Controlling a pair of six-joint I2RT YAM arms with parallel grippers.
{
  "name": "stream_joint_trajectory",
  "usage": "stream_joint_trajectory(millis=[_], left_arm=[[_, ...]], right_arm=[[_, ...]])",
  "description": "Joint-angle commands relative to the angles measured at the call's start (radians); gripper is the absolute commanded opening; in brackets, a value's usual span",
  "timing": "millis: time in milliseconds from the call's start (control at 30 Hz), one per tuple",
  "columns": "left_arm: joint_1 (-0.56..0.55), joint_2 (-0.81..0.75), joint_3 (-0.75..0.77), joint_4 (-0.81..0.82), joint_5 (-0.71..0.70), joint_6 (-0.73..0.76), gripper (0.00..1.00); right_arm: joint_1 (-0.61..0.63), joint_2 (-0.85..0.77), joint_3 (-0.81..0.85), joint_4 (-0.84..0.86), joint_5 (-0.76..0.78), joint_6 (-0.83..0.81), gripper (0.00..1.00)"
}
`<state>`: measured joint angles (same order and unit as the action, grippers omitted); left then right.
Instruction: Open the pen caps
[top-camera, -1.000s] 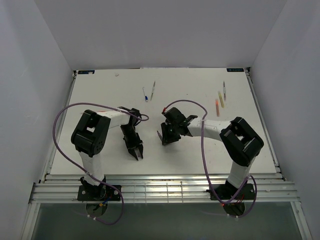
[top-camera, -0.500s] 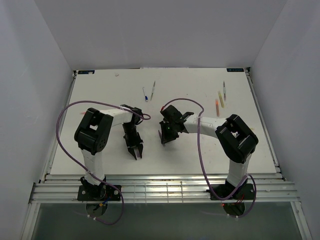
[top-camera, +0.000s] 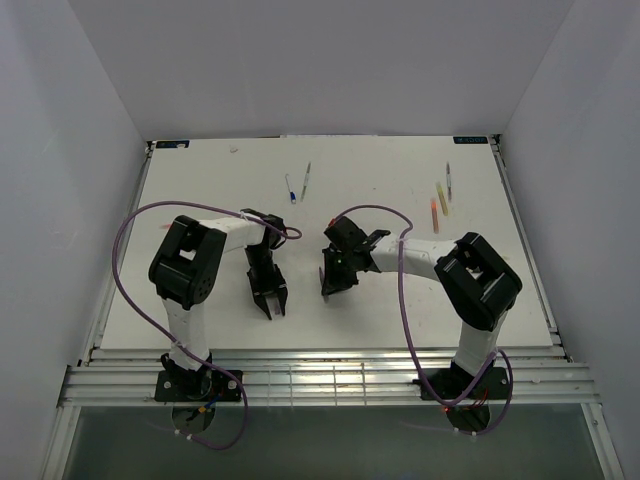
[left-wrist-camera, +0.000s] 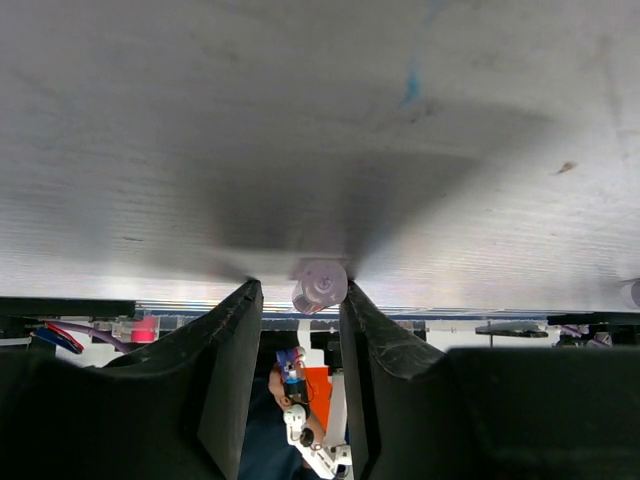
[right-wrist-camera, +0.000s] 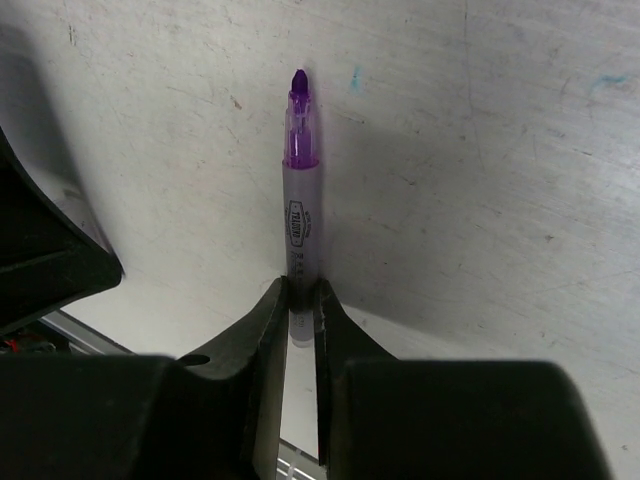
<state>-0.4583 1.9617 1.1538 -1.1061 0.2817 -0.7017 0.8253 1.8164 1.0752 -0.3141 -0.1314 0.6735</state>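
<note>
White surface (top-camera: 200, 200), scuffed and flecked with small blue ink marks (right-wrist-camera: 355, 78), boxed in by plain white walls. My right hand (right-wrist-camera: 300, 290) is pinched tight on the back end of a purple pen (right-wrist-camera: 300, 190). The pen points straight out ahead of the fingers (right-wrist-camera: 270, 330), and its bare purple nib end is the part farthest from me. On the grey barrel, just ahead of my fingertips, sits a small black-framed label (right-wrist-camera: 300, 222); its print is too fine for me to read.

My left hand (left-wrist-camera: 300, 288) stands partly open and grips nothing. At its tips lies a small round lilac piece seen end-on, which I take for the pen cap (left-wrist-camera: 320, 284). It touches one fingertip (left-wrist-camera: 352, 300) and leaves a gap to the other.

From above, both hands hang close together. Well beyond them lie a blue-tipped pen (top-camera: 291, 190) and a pale pen (top-camera: 306, 180). Off to my right hand's outer side lie an orange-red pen (top-camera: 434, 212), a yellowish pen (top-camera: 441, 196) and a darker pen (top-camera: 447, 180); their caps are too small to make out.
</note>
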Motion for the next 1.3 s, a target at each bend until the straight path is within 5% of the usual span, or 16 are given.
stream_joint_trajectory(millis=[0, 333, 1000, 1267], left_arm=[[0.006, 0.036, -0.035, 0.281, -0.225, 0.011, 0.49], [0.006, -0.020, -0.031, 0.285, -0.223, 0.013, 0.57], [0.007, -0.141, 0.009, 0.227, -0.223, -0.047, 0.59], [0.035, -0.167, 0.069, 0.198, -0.220, -0.079, 0.59]], right_arm=[[0.018, 0.061, -0.070, -0.160, 0.044, -0.002, 0.15], [0.018, 0.067, -0.037, -0.171, 0.062, -0.037, 0.46], [0.017, -0.086, 0.002, -0.220, 0.116, -0.150, 0.57], [0.017, -0.216, 0.019, -0.296, 0.190, -0.213, 0.70]])
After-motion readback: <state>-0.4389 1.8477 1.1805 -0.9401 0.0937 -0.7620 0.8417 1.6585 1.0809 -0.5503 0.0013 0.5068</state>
